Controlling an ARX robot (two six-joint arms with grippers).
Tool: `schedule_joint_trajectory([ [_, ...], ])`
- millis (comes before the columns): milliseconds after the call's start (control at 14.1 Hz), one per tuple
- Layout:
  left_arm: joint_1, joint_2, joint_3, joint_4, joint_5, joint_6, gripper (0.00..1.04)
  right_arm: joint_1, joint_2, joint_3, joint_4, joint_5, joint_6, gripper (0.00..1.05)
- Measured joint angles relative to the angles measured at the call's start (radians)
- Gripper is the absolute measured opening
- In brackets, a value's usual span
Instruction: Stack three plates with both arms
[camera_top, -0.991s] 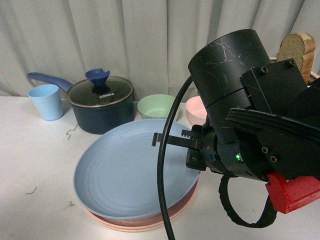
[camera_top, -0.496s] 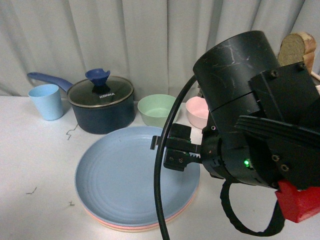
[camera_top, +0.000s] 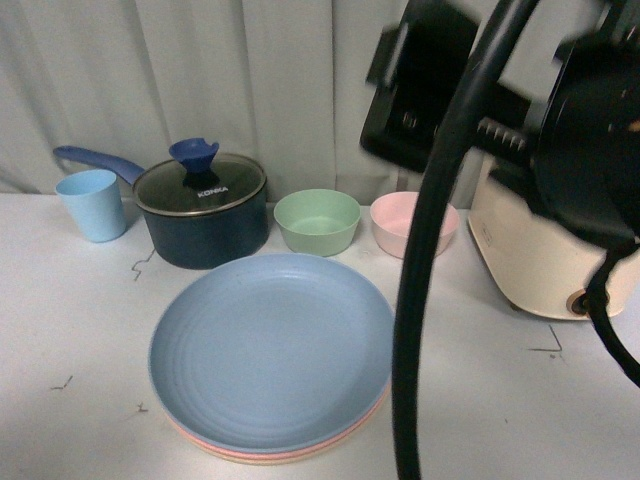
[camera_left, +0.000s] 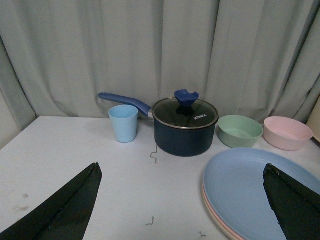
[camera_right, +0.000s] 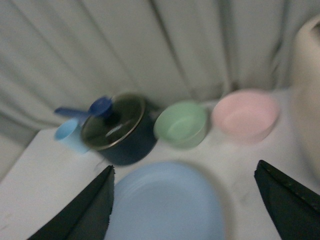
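On the white surface (camera_top: 70, 330), the blue plate (camera_top: 270, 350) lies atop the pink plate (camera_top: 215, 447) and cream plate (camera_top: 262, 460). Both the left claw (camera_left: 182, 200) and right claw (camera_right: 185, 210) stand apart, empty. The plates look light, stiff and matte; grip at the rim.

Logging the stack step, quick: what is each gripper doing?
Left gripper: open, holding nothing.
Right gripper: open, holding nothing.

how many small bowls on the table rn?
2. Green bowl sits just right of the dark lidded pot; pink bowl sits right of the green one. The arm blocks part of the view.
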Motion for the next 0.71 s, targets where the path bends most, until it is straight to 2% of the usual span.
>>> schedule_joint_trajectory([
  [71, 0.0, 0.0, 0.0, 0.0, 0.002, 0.0, 0.98, -0.008, -0.079, -0.129, 0.177, 0.163, -0.162, 0.77],
  [142, 0.001, 0.0, 0.0, -0.001, -0.003, 0.0, 0.98, -0.056, -0.208, -0.24, 0.218, 0.245, -0.305, 0.64],
  [212, 0.001, 0.0, 0.0, 0.0, -0.001, 0.0, 0.98, -0.089, -0.335, -0.297, 0.183, 0.251, -0.383, 0.53],
  [283, 0.001, 0.0, 0.0, 0.0, 0.002, 0.0, 0.98, -0.114, -0.455, -0.358, 0.168, 0.218, -0.433, 0.4],
  [496, 0.001, 0.0, 0.0, 0.0, 0.0, 0.0, 0.98, -0.233, -0.613, -0.486, 0.118, 0.098, -0.478, 0.02],
  [708, 0.001, 0.0, 0.0, 0.0, 0.0, 0.0, 0.98, -0.319, -0.747, -0.549, 0.068, 0.01, -0.488, 0.02],
])
